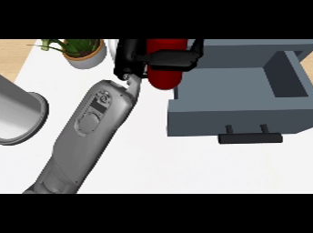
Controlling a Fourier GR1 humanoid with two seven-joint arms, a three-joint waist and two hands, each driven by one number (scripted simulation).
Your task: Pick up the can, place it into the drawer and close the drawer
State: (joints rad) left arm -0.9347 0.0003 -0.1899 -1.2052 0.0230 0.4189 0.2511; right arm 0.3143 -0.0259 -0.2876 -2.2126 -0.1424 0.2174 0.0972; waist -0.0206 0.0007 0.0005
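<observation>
can point(164, 77): showing a glossy red skin, smooth like painted metal
hand point(160, 58): looking like matt black plastic, its fingers curling round the can
forearm point(88, 132): wearing a smooth grey shell with a soft sheen, plastic or painted metal, with a recessed panel outlined on top
drawer point(243, 113): presenting flat, matt slate-grey walls, painted-looking, with no grain
drawer handle point(250, 138): appearing as a dark, matt bar
counter point(186, 168): lying smooth, plain white and matt
cylinder point(8, 111): reflecting light in soft bands, like brushed metal
plant pot point(87, 58): looking smooth, white, ceramic-like
floor point(5, 54): showing pale wood grain at the edges
</observation>
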